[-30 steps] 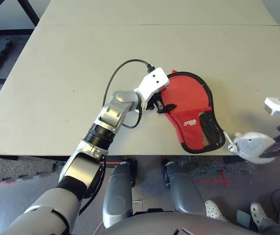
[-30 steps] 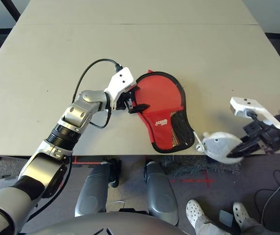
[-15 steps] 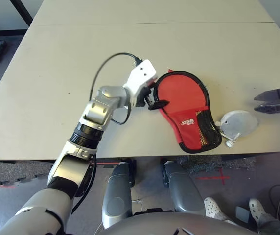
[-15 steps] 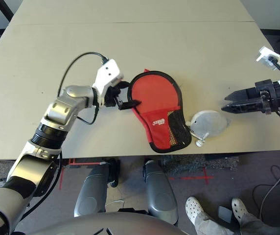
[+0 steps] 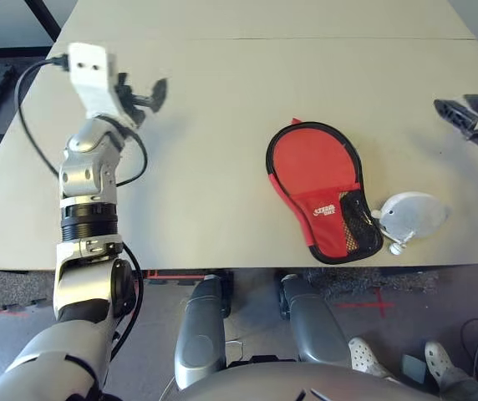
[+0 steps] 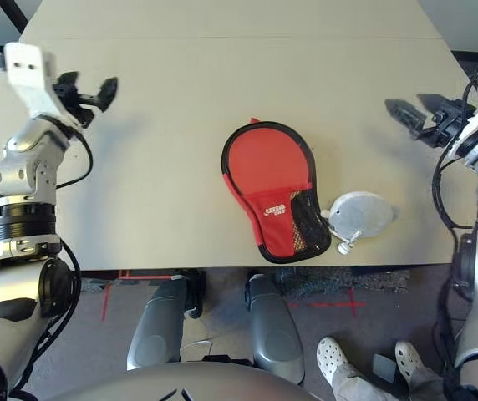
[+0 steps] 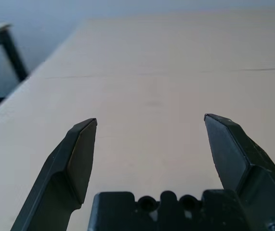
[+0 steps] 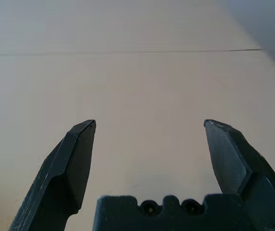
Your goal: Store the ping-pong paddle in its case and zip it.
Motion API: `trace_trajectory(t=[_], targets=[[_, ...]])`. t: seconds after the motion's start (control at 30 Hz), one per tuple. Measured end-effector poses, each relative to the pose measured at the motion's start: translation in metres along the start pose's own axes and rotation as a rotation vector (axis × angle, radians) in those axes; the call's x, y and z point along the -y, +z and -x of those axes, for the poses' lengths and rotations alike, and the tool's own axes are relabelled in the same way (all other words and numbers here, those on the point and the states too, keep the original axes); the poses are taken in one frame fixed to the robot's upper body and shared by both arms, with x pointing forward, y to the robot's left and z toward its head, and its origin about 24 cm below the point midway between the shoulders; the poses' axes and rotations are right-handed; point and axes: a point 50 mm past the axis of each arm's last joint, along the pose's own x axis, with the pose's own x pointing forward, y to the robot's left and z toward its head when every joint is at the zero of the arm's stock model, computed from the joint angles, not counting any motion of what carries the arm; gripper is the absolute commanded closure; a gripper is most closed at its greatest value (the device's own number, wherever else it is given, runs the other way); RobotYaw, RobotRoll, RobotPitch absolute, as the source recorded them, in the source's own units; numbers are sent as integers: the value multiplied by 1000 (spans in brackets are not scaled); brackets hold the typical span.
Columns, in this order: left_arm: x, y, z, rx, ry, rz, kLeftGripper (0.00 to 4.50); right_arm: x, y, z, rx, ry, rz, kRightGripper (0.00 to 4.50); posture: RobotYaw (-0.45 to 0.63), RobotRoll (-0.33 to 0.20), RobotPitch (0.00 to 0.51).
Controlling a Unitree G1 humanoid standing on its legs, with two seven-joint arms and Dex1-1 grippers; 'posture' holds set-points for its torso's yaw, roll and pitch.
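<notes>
Both sets of fingers stand wide and empty: the left gripper (image 5: pixel 143 93) and the right gripper (image 6: pixel 419 117) hang well apart from the case (image 5: pixel 318 188), which lies flat on the surface (image 5: pixel 222 125) between them. It looks closed, with no paddle showing outside, so little seems left except checking the zip.

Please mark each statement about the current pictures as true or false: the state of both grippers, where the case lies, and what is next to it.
1. Both grippers are open. True: the left gripper and the right gripper hold nothing.
2. The case hangs from the left gripper. False: it lies flat on the table, apart from both grippers.
3. A white object lies beside the case. True.
4. The white object sits on top of the case. False: it rests on the table at the case's narrow end.
</notes>
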Motion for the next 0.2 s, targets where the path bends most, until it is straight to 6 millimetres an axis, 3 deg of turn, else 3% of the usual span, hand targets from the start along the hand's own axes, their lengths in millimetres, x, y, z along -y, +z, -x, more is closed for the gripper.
trace_trajectory(t=[0.2], targets=[[-11, -11, 5, 22, 65, -17, 0, -7, -12, -5, 25, -70, 0, 20, 54, 0, 224]])
